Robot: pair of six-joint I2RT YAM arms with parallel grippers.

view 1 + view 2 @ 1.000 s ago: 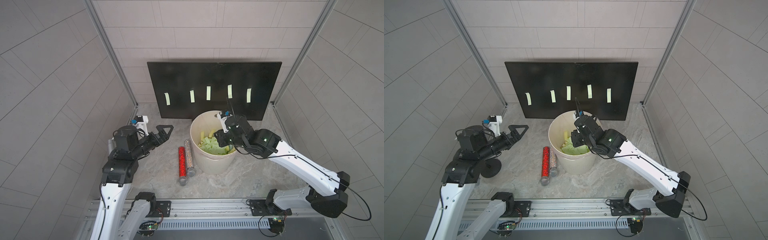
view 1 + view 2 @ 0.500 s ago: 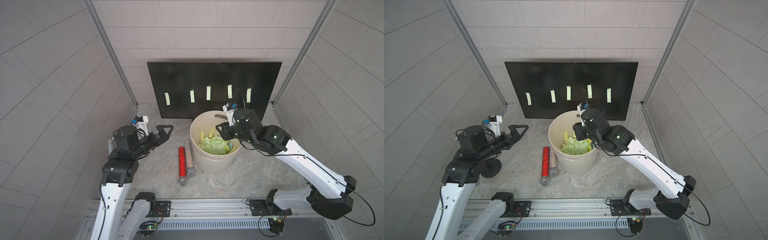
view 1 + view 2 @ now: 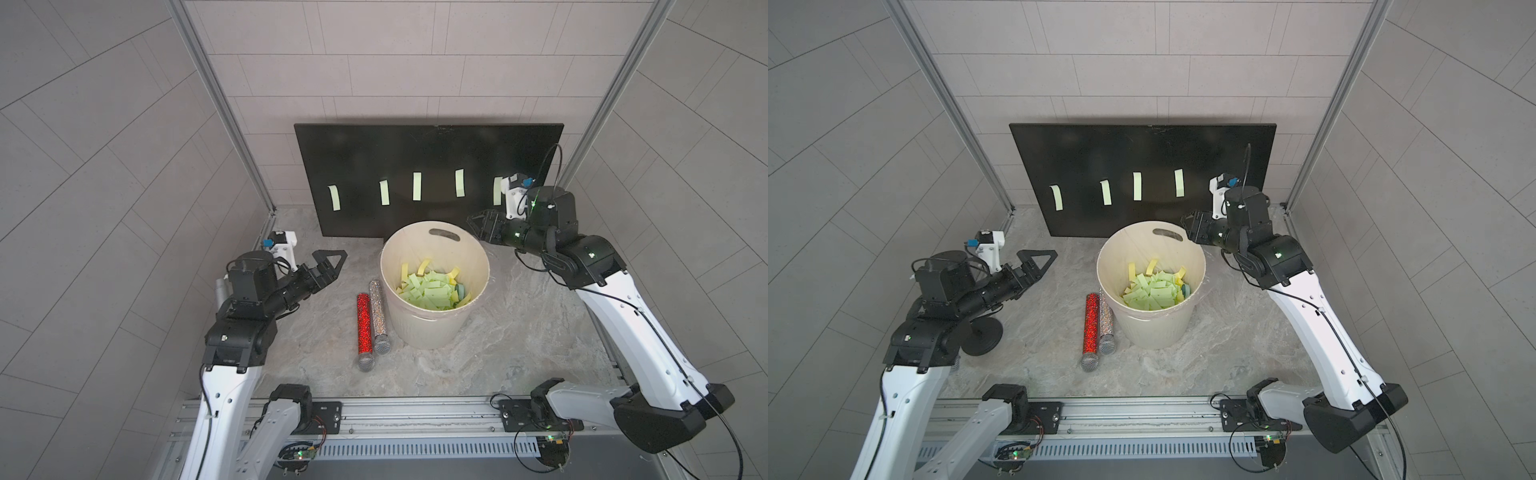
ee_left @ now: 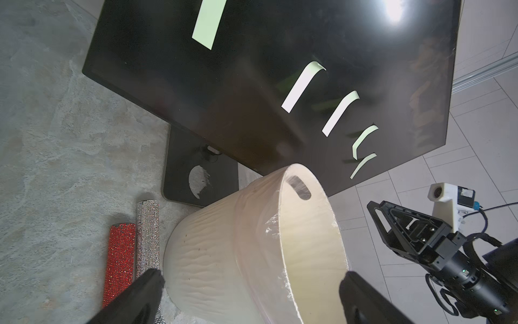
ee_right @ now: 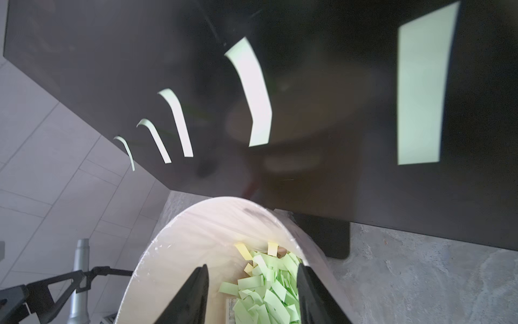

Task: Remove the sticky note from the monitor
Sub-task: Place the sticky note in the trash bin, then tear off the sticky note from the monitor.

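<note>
My right claw (image 5: 252,269) hangs spread, empty, by the bucket (image 5: 157,252) — between notes, I judge; next: reach the nearest sticky note (image 5: 420,84) on the monitor (image 5: 322,70), pinch its edge.

Monitor (image 3: 428,145) upper centre, sticky notes (image 3: 417,186) in a row on it; bucket (image 3: 430,332) before it, centre; microphones (image 3: 364,326) lying left of bucket.

Both top views look down from high up at the front and see the whole table (image 3: 519,332), with the monitor (image 3: 428,149) at the back. The left wrist camera sits low, looking past the bucket (image 4: 213,252) at the monitor. The right wrist camera looks close into the bucket, monitor behind. All views share those two.
</note>
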